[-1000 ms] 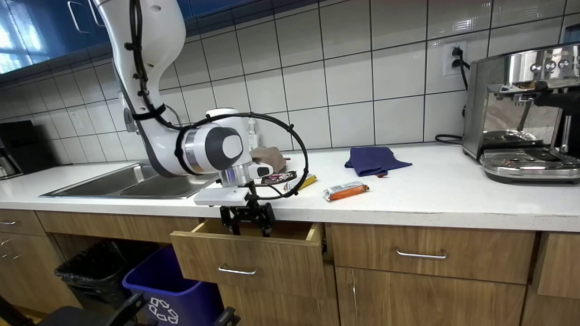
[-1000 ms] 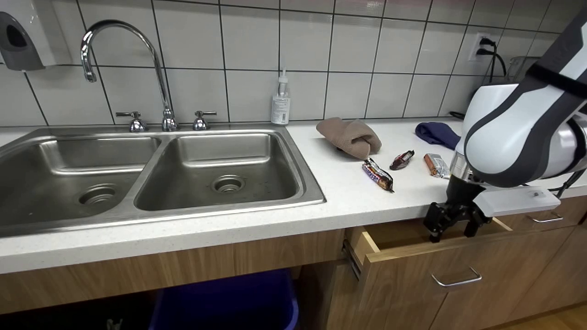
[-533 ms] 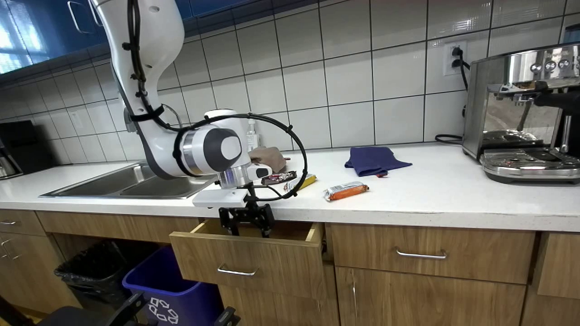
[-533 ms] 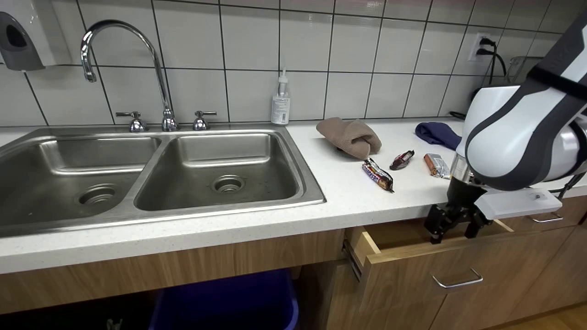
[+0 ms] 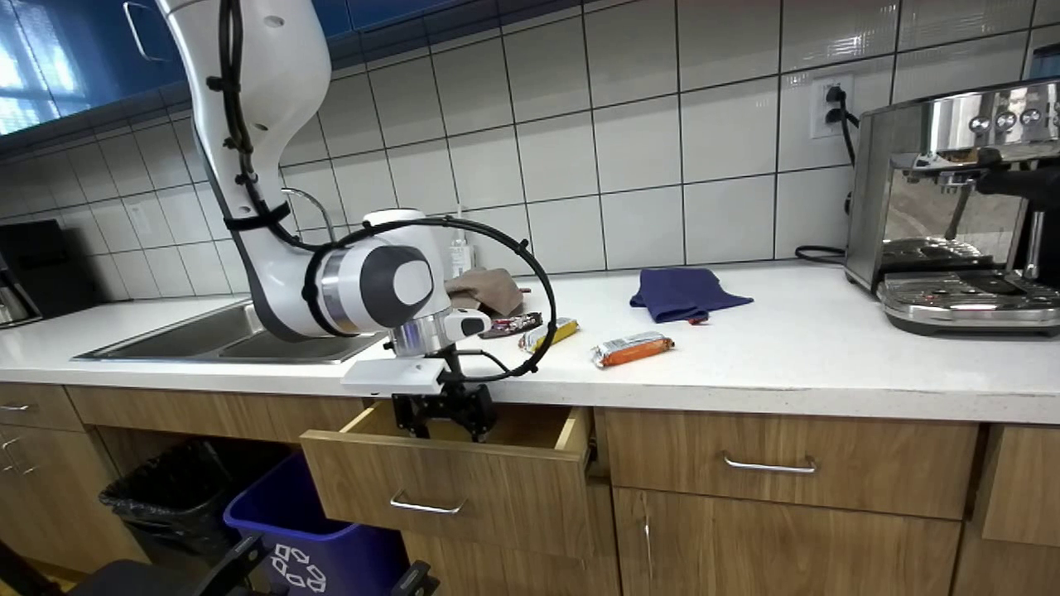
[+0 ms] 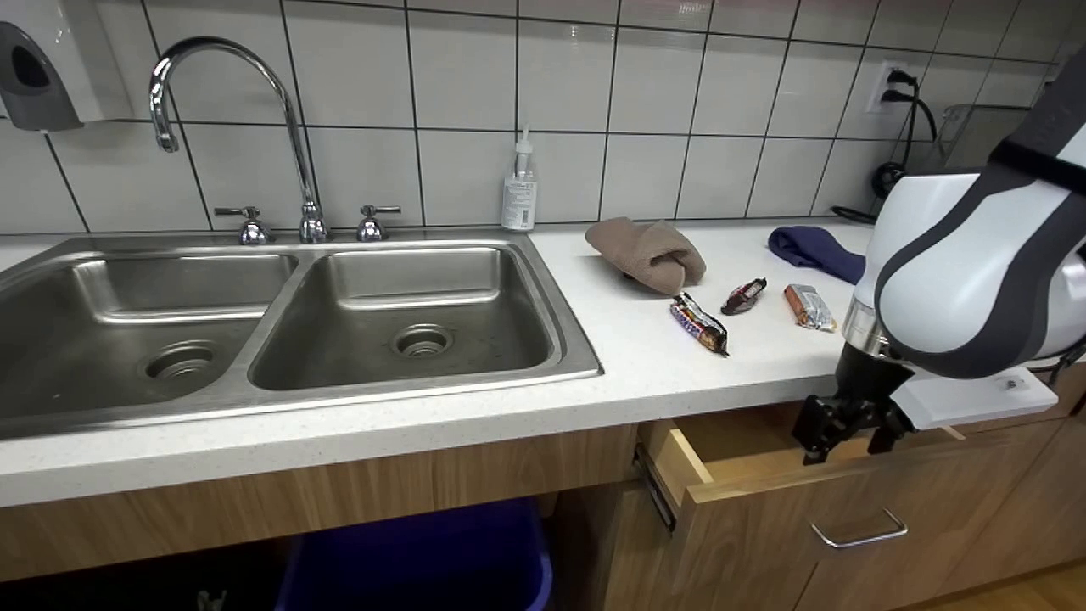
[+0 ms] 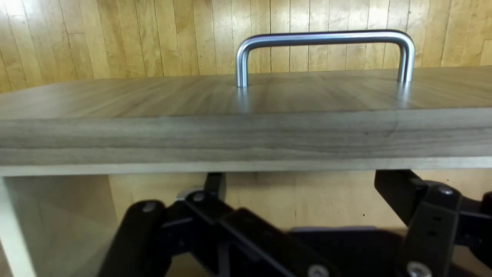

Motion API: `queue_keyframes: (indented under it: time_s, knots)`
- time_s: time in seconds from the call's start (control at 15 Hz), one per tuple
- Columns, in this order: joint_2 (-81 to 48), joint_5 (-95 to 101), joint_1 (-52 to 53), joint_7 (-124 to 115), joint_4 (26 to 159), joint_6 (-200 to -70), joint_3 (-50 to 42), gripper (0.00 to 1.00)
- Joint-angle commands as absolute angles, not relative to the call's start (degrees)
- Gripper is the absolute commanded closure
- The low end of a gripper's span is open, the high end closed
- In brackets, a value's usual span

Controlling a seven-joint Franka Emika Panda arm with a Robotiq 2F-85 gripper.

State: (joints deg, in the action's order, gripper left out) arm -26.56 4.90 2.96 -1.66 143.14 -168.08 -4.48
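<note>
My black gripper [image 5: 448, 430] reaches down into the pulled-out wooden drawer [image 5: 497, 492], just behind its front panel. It stands wide open, with nothing between its fingers [image 7: 398, 188]. In the wrist view the fingertips meet the inner edge of the drawer front [image 7: 246, 138]; whether they press on it cannot be made out. The silver bar handle [image 7: 326, 37] sticks out on the outer side of that panel. In an exterior view the gripper [image 6: 847, 450] hangs over the drawer's interior, beside the pale side wall [image 6: 679, 462]. The visible drawer bottom [image 7: 292, 196] is bare wood.
On the white counter lie an orange-silver bar [image 5: 633, 349], a yellow bar [image 5: 551, 333], a dark-wrapped bar [image 6: 700, 324], a brown cloth [image 6: 649, 255] and a navy cloth [image 5: 687, 292]. A steel sink [image 6: 577, 339], a coffee machine [image 5: 977, 207] and a blue bin [image 5: 310, 530] stand around.
The gripper has moved outward from the counter and slightly lower, and the drawer has slid a little further out with it. The jaws have stayed open. Things on the counter are unmoved.
</note>
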Motion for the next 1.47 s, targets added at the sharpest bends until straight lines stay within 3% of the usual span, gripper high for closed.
queue_keyframes:
  time_s: [0.0, 1.4]
  knots:
    - [-25.00, 4.48, 4.14, -3.36, 146.96, -169.79, -5.12, 0.00]
    - [-21.78, 1.89, 6.68, -4.40, 160.61, -177.29, -6.35, 0.00]
